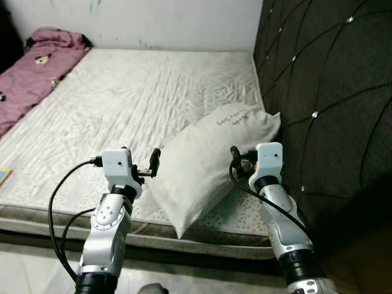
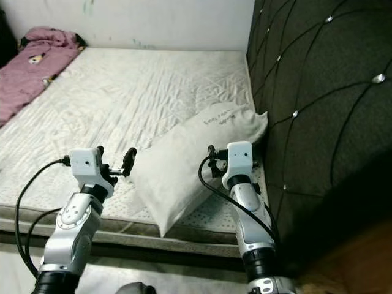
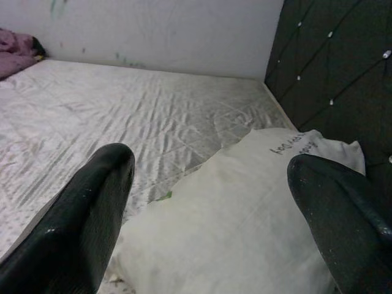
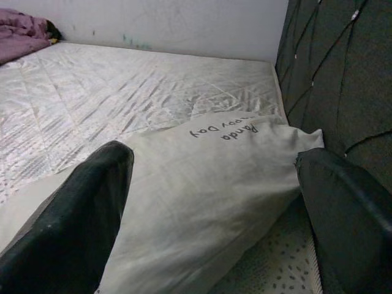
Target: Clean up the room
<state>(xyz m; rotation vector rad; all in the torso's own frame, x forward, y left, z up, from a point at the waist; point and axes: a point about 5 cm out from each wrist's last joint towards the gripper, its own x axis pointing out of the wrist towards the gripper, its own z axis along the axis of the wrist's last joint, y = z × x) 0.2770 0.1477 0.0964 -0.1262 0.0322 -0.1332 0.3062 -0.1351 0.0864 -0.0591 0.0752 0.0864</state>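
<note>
A white pillow [image 1: 211,156] with dark handwriting near its top lies on the bare mattress [image 1: 141,92], close to the headboard; one corner hangs over the near edge. My left gripper [image 1: 152,164] hovers at the pillow's left side, and my right gripper [image 1: 236,157] hovers at its right side. In the left wrist view the left gripper [image 3: 211,159] is open, its black fingers [image 3: 79,226] spread wide with the pillow [image 3: 245,214] ahead. The right gripper [image 4: 214,156] is open too, with the pillow [image 4: 202,177] between and beyond its fingers [image 4: 73,220]. Neither holds anything.
A dark quilted headboard [image 1: 331,92] rises along the right. A purple blanket [image 1: 30,67] is bunched at the mattress's far left. A small flat yellow-and-blue item [image 1: 3,176] lies at the left edge. A white wall [image 1: 153,21] closes the far side; pale floor [image 1: 37,269] lies below.
</note>
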